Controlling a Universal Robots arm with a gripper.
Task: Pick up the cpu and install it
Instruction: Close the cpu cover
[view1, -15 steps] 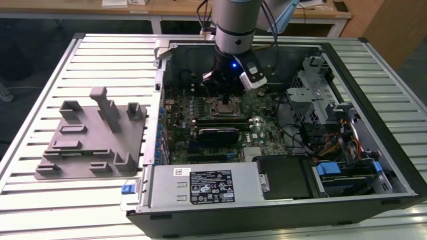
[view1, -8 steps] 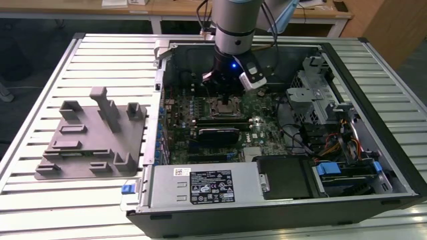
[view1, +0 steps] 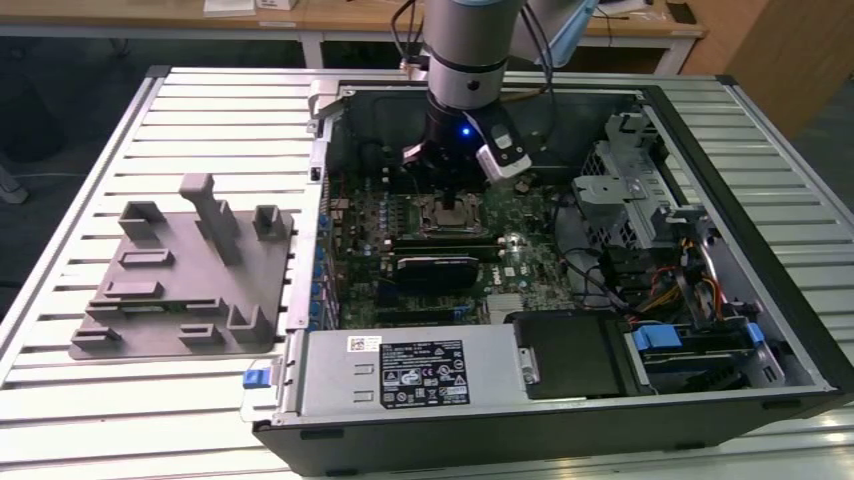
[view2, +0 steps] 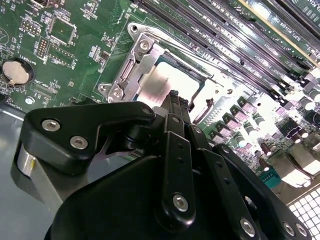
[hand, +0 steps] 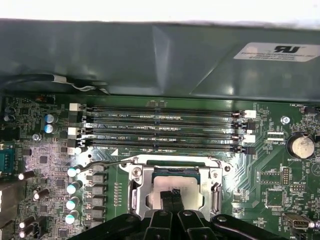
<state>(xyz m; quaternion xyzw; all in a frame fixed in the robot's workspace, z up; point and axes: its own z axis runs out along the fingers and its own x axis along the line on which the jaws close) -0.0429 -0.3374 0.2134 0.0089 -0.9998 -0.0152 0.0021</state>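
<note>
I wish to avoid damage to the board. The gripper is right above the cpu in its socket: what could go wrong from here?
First, the gripper, its tips shut, hangs over the cpu; an off-centre push might tilt it in the socket and seat it badly. Second, the capacitors stand close beside the socket; a sideways move could strike them.

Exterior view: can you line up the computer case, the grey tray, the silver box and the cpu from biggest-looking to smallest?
Largest to smallest, as they look:
1. computer case
2. grey tray
3. silver box, a bit smaller than the tray
4. cpu, tiny, lying in the socket
</note>
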